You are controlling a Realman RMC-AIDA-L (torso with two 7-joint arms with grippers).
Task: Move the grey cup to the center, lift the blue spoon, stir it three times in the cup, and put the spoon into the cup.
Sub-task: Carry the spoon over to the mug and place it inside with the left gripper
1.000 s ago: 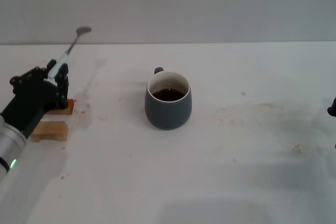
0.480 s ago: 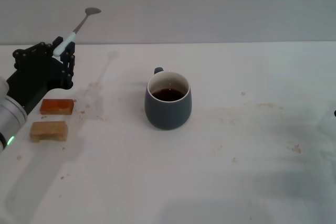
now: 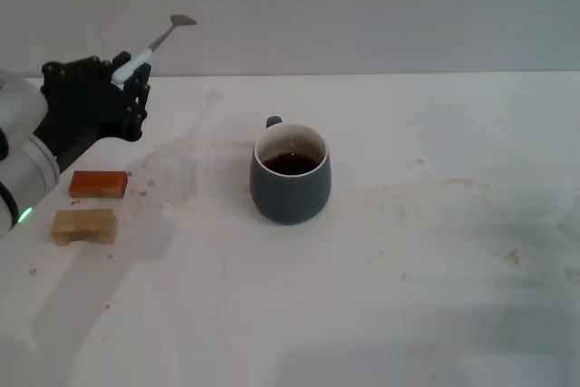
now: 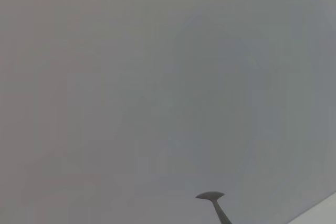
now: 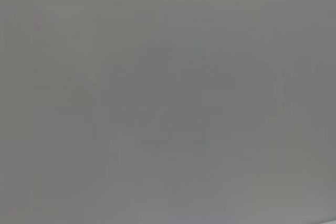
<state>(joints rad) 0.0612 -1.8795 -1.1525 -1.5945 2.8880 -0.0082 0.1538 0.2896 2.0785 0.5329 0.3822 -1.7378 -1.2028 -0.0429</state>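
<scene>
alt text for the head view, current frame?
The left end effector holds the blue spoon by its handle above the white table's left side, bowl tilted upward. The grey cup of dark liquid stands mid-table, and two small brown blocks lie near the left edge.

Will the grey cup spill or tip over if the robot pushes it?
Probably not easily. The grey cup looks squat and rounded with a wide body, so it should slide rather than tip. The dark liquid sits well below the rim, so a gentle push likely won't spill it. It looks ceramic, so it may be heavy for its size and could chip if knocked hard.
</scene>
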